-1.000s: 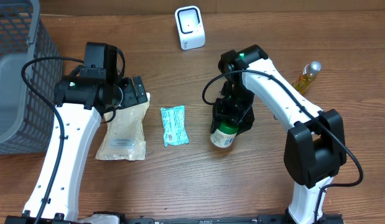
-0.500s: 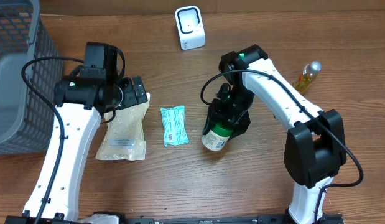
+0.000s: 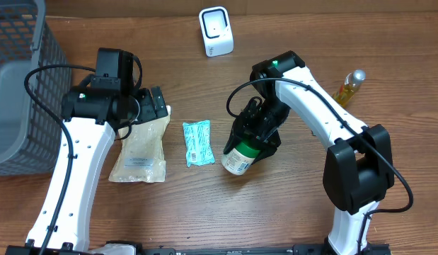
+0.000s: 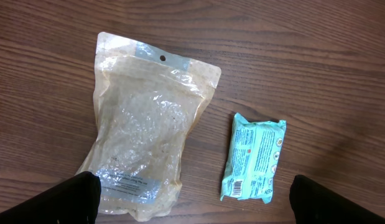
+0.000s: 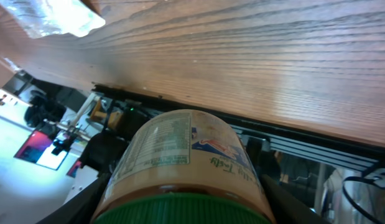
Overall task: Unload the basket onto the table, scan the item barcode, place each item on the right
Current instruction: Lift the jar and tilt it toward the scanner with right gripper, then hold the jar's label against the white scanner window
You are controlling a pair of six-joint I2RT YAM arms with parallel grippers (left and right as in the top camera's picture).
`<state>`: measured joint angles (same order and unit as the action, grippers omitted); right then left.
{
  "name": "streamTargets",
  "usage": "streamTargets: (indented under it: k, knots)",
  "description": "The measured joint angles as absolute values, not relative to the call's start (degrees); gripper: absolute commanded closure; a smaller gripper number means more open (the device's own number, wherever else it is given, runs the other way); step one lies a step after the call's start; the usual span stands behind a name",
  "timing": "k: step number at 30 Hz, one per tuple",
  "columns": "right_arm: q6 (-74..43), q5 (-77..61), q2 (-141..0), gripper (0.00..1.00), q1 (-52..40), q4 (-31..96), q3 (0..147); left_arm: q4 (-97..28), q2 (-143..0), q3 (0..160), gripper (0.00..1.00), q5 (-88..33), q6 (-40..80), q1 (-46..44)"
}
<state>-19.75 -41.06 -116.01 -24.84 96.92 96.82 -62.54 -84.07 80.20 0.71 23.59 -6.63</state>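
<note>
Right gripper (image 3: 258, 133) is clamping the tilted green-lidded white-labelled jar (image 3: 238, 157) by its lid end.
Jar is hanging beside the teal foil packet (image 3: 197, 143); a firm grip is holding it there. Left gripper (image 4: 198, 198) is hanging open over the clear pouch (image 4: 145, 134). The barcode may be facing away from the white box scanner (image 3: 216, 32) at the far edge.

wooden table (image 3: 204, 212): pouch (image 3: 139, 149), packet (image 3: 197, 143) (teal), scanner (image 3: 216, 31)

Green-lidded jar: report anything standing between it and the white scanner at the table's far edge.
Nothing visible on the table does. Only bare wooden tabletop lies between the green-lidded plastic jar and the white box-shaped scanner; the teal foil packet sits off that line, beside the jar.
</note>
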Motion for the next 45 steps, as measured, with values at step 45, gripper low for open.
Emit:
streamTargets:
  k: [45]
  knots:
    - [-19.46, -22.17, -116.01, 0.71, -24.84, 63.68, 96.82, -62.52, -84.07, 80.20, 0.01, 0.71, 23.59, -6.63]
